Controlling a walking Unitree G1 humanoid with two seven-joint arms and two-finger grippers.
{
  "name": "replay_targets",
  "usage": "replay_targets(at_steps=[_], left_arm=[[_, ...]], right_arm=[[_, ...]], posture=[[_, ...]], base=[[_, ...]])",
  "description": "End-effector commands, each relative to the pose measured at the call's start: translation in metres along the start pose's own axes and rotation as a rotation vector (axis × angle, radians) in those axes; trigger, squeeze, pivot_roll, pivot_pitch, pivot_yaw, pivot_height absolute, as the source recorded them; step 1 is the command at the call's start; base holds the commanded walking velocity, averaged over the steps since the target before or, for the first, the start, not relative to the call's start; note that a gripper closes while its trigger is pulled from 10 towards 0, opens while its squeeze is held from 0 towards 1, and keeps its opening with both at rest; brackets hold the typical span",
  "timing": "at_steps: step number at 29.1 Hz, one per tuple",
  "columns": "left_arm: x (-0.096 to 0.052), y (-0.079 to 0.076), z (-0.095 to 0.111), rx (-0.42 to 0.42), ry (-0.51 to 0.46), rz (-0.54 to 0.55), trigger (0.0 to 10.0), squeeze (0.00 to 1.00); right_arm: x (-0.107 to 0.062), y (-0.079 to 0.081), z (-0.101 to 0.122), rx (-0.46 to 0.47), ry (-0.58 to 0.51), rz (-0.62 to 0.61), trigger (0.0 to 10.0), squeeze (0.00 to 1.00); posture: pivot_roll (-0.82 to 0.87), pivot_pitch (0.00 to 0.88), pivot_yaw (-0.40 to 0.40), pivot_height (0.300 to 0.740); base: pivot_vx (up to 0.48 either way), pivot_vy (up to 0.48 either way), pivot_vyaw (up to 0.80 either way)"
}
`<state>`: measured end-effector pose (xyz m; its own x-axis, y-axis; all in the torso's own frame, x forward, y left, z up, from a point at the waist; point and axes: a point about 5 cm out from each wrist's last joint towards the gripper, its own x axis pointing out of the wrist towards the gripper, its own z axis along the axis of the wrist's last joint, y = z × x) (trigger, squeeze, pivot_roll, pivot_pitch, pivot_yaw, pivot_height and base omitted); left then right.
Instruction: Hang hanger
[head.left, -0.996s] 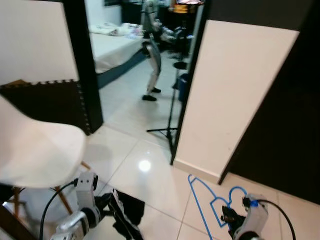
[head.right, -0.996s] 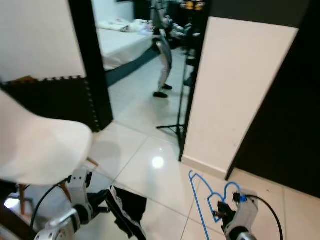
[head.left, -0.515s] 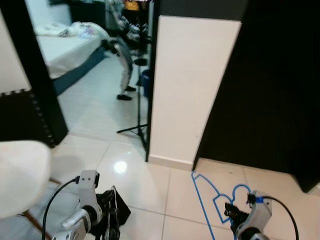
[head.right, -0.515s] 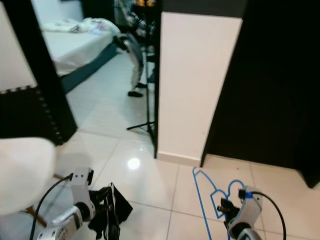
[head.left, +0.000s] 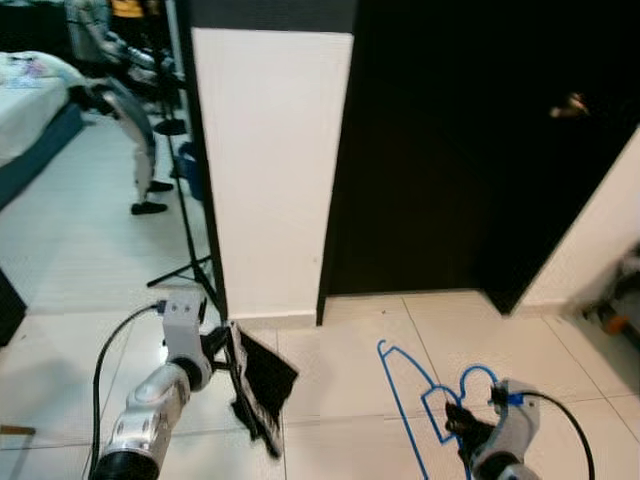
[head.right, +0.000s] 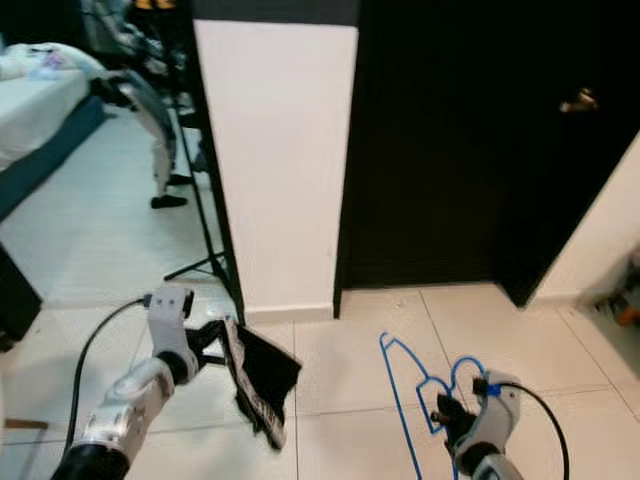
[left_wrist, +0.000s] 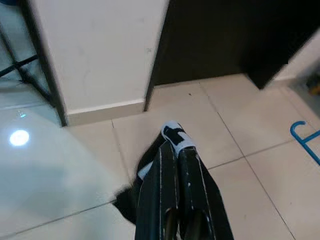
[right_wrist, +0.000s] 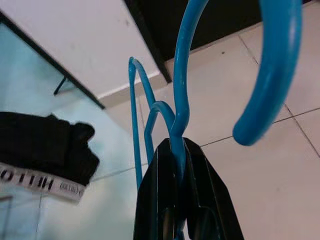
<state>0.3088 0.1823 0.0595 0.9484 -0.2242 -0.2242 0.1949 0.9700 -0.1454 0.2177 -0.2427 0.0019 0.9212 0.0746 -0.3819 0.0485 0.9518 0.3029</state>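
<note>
While the head view has swung rightward off the chair | right gripper (right_wrist: 180, 165) clamps blue hanger (head.left: 410, 385) at five o'clock; left gripper (left_wrist: 175, 165) pinches black garment (head.right: 262, 375) at seven o'clock | dark doorway (head.left: 470, 150) ahead; no rail sighted.

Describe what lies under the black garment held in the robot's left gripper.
Beneath the black garment, hanging from the left gripper, lies pale glossy tiled floor. The garment is off the floor. The tiles directly under it are covered by the cloth.
</note>
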Motion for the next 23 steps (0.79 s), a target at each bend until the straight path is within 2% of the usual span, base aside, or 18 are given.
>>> replay_targets(at_steps=[1, 3, 6, 7, 9, 12, 13, 14, 15, 16, 17, 20, 21, 22, 23], left_arm=[[0.004, -0.002, 0.017, 0.000, -0.044, -0.001, 10.0, 0.00], [0.004, -0.002, 0.017, 0.000, -0.044, -0.001, 10.0, 0.00], [0.016, -0.003, 0.084, -0.067, -0.197, 0.067, 10.0, 0.00], [0.016, -0.003, 0.084, -0.067, -0.197, 0.067, 10.0, 0.00], [0.020, -0.001, 0.117, -0.083, -0.262, 0.102, 10.0, 0.00], [0.022, -0.001, 0.128, -0.082, -0.277, 0.109, 10.0, 0.00], [0.023, -0.003, 0.136, -0.074, -0.275, 0.101, 10.0, 0.00], [0.023, -0.003, 0.136, -0.074, -0.275, 0.101, 10.0, 0.00], [0.025, -0.007, 0.147, -0.069, -0.279, 0.087, 10.0, 0.00], [0.025, -0.007, 0.147, -0.069, -0.279, 0.087, 10.0, 0.00], [0.026, -0.011, 0.156, -0.059, -0.280, 0.070, 10.0, 0.00], [0.026, -0.011, 0.156, -0.059, -0.280, 0.070, 10.0, 0.00], [0.027, -0.017, 0.163, -0.050, -0.270, 0.059, 10.0, 0.00], [0.027, -0.017, 0.163, -0.050, -0.270, 0.059, 10.0, 0.00], [0.027, -0.021, 0.172, -0.043, -0.274, 0.049, 10.0, 0.00]], right_arm=[[0.002, 0.002, 0.021, -0.066, -0.038, 0.045, 10.0, 0.00], [0.002, 0.002, 0.021, -0.066, -0.038, 0.045, 10.0, 0.00], [-0.001, 0.017, 0.112, -0.328, -0.190, 0.237, 10.0, 0.00], [-0.001, 0.017, 0.112, -0.328, -0.190, 0.237, 10.0, 0.00], [-0.007, 0.032, 0.151, -0.459, -0.247, 0.336, 10.0, 0.00], [-0.010, 0.038, 0.161, -0.505, -0.259, 0.376, 10.0, 0.00], [-0.014, 0.046, 0.170, -0.555, -0.270, 0.422, 10.0, 0.00], [-0.014, 0.046, 0.170, -0.555, -0.270, 0.422, 10.0, 0.00], [-0.018, 0.056, 0.178, -0.605, -0.276, 0.478, 10.0, 0.00], [-0.018, 0.056, 0.178, -0.605, -0.276, 0.478, 10.0, 0.00], [-0.024, 0.067, 0.183, -0.655, -0.276, 0.539, 10.0, 0.00], [-0.024, 0.067, 0.183, -0.655, -0.276, 0.539, 10.0, 0.00], [-0.030, 0.076, 0.187, -0.705, -0.266, 0.595, 10.0, 0.00], [-0.030, 0.076, 0.187, -0.705, -0.266, 0.595, 10.0, 0.00], [-0.037, 0.085, 0.190, -0.747, -0.259, 0.644, 10.0, 0.00]], posture=[[-0.03, 0.010, -0.015, 0.740], [-0.03, 0.010, -0.015, 0.740], [-0.03, 0.007, -0.016, 0.740], [-0.03, 0.007, -0.016, 0.740], [-0.03, 0.000, -0.020, 0.740], [-0.03, 0.000, -0.019, 0.740], [-0.03, 0.000, -0.019, 0.740], [-0.03, 0.000, -0.019, 0.740], [-0.03, 0.000, -0.020, 0.740], [-0.03, 0.000, -0.020, 0.740], [-0.03, 0.000, -0.020, 0.740], [-0.03, 0.000, -0.020, 0.740], [-0.03, 0.000, -0.019, 0.740], [-0.03, 0.000, -0.019, 0.740], [-0.04, 0.000, -0.018, 0.740]], base=[[0.000, 0.000, -0.77], [0.000, 0.000, -0.77], [0.000, 0.000, -0.77], [0.000, 0.000, -0.77], [0.000, 0.000, -0.77], [0.000, 0.000, -0.77], [0.000, 0.000, -0.77], [0.000, 0.000, -0.77], [0.000, 0.000, -0.77], [0.000, 0.000, -0.77], [0.000, 0.000, -0.77], [0.000, 0.000, -0.77], [0.000, 0.000, -0.77], [0.000, 0.000, -0.77], [0.000, 0.000, -0.77]])
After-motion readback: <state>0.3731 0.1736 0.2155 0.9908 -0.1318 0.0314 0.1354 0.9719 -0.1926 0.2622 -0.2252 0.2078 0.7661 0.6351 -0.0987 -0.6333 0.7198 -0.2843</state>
